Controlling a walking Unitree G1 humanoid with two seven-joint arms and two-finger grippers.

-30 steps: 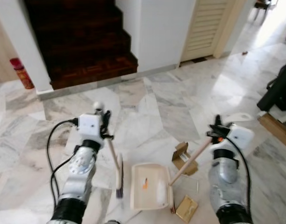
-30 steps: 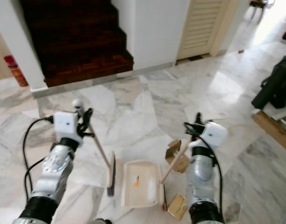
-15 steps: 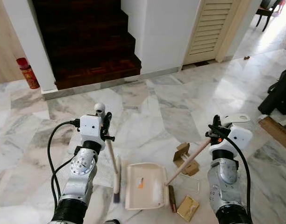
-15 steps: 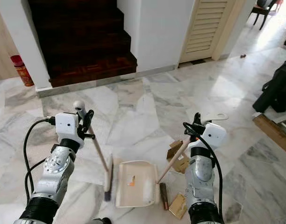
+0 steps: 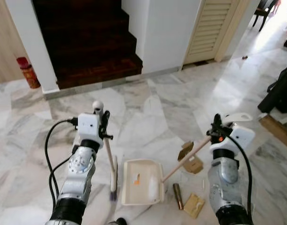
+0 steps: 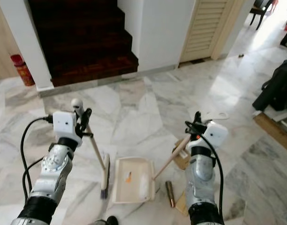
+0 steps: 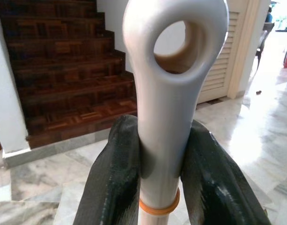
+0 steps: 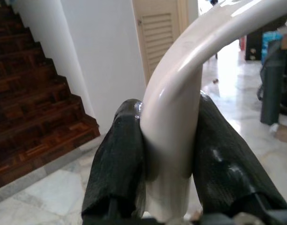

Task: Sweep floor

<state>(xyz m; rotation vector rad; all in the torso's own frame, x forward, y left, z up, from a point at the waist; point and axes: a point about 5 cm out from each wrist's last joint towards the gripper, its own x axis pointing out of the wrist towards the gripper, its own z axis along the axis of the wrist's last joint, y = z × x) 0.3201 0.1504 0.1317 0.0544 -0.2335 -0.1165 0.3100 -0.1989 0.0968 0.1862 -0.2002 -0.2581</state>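
Note:
My left gripper [image 5: 104, 123] is shut on the white top of the broom [image 7: 174, 93], whose wooden stick slants down to the brush head [image 5: 113, 180] resting on the marble floor. Just right of the brush lies the cream dustpan [image 5: 148, 193], with an orange scrap [image 5: 136, 177] and a white smear inside. Its long wooden handle [image 5: 185, 161] rises to my right gripper [image 5: 215, 132], shut on the white curved grip [image 8: 174, 117]. On the floor right of the pan lie a brown cylinder [image 5: 177, 196], a folded cardboard piece [image 5: 190, 159] and a tan card [image 5: 194, 205].
Dark wooden stairs [image 5: 87, 42] rise behind a white wall, with a red canister [image 5: 28, 72] at their left. A louvred door [image 5: 214, 28] stands at the back right. A black bag [image 5: 282, 91] and a wooden edge [image 5: 277, 129] sit at the far right.
The dustpan has slid left, away from the cardboard scraps, uncovering the brown cylinder beside it. The broom has stayed next to the pan. The camera has shifted a little.

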